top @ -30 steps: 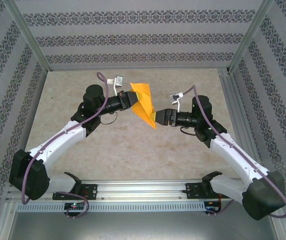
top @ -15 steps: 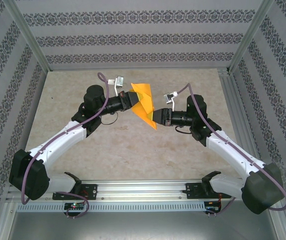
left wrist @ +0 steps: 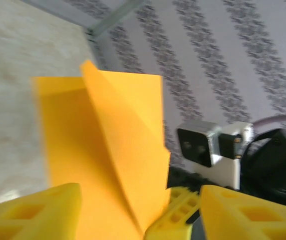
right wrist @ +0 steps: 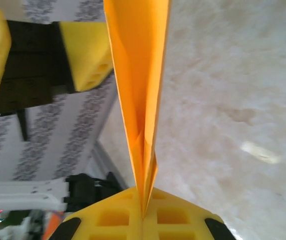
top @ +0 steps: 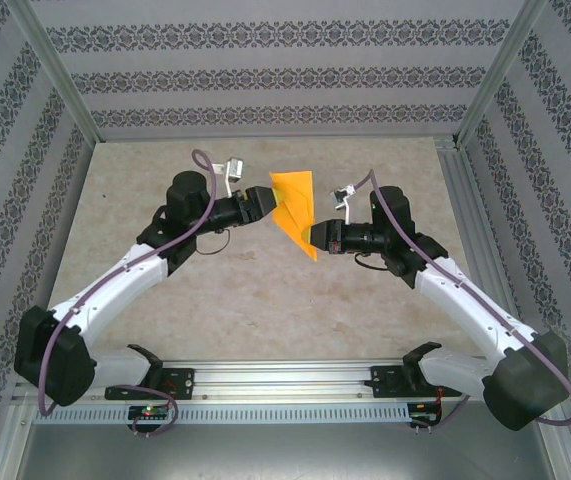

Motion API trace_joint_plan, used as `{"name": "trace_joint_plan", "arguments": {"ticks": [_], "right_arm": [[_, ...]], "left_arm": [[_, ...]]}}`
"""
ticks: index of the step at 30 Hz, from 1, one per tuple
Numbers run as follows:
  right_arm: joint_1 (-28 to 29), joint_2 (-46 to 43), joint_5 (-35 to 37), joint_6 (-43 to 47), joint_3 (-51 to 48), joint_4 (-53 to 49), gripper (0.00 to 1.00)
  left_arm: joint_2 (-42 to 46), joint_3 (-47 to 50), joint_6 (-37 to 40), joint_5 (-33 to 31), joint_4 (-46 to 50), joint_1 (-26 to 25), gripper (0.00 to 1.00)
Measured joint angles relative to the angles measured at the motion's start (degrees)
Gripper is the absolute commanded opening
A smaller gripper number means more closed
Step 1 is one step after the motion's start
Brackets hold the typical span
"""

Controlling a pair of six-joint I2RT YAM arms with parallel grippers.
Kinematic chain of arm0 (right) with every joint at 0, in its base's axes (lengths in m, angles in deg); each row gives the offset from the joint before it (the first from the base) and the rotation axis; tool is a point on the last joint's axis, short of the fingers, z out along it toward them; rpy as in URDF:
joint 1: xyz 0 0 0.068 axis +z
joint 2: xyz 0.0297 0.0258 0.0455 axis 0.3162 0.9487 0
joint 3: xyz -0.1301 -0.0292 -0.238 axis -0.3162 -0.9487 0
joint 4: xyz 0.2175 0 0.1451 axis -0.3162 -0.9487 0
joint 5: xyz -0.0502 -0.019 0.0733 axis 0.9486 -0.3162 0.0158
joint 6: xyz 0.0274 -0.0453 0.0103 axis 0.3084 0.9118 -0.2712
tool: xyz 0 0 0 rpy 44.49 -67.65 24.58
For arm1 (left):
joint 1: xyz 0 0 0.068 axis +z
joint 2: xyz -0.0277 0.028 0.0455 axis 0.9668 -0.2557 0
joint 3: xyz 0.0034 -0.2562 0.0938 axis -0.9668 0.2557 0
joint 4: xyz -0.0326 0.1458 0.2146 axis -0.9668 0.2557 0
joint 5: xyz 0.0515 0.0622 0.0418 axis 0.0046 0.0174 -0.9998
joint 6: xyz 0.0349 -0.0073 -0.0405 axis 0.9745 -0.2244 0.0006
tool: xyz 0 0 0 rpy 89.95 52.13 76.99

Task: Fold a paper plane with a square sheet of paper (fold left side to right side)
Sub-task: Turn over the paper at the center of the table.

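Note:
The paper plane point(top: 293, 200) is orange-yellow paper folded into a creased wedge, held in the air above the table's middle. My right gripper point(top: 315, 238) is shut on its lower tip. In the right wrist view the folded layers point(right wrist: 137, 75) rise edge-on from my shut right gripper point(right wrist: 144, 212). My left gripper point(top: 268, 203) is at the plane's left side and open. In the left wrist view the paper point(left wrist: 107, 150) stands between my left gripper's point(left wrist: 137, 205) spread yellow fingers point(left wrist: 32, 210), which do not pinch it.
The beige table point(top: 245, 290) lies under both arms. Patterned walls point(top: 285, 80) and metal posts point(top: 60, 70) enclose it at the back and sides. A metal rail point(top: 285, 385) runs along the near edge between the arm bases.
My right gripper shut on the plane's lower tip. My left gripper opened and let go of the paper, which now stands more upright.

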Motion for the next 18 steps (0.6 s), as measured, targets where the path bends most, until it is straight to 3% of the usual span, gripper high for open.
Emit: {"name": "trace_joint_plan", "arguments": {"ticks": [3, 7, 12, 15, 18], "right_arm": [[2.3, 0.4, 11.3, 4.7, 4.1, -9.7, 0.0], [10.6, 5.0, 33.7, 8.9, 11.4, -22.8, 0.01], [19.8, 20.4, 59.1, 9.2, 19.2, -37.3, 0.01], [24.4, 32.5, 71.0, 7.6, 23.0, -45.8, 0.01], [27.9, 43.0, 78.5, 6.1, 27.2, -52.1, 0.01]], "left_arm": [[5.2, -0.4, 4.7, -7.3, 10.7, 1.8, 0.76], [11.2, -2.6, 9.1, -21.4, 24.2, 2.3, 0.78], [15.8, -1.9, 9.6, -36.4, 34.2, 2.3, 0.8], [17.6, 0.3, 9.2, -41.0, 36.5, 2.7, 0.82], [17.8, 1.6, 9.0, -43.4, 38.1, 3.2, 0.82]]}}
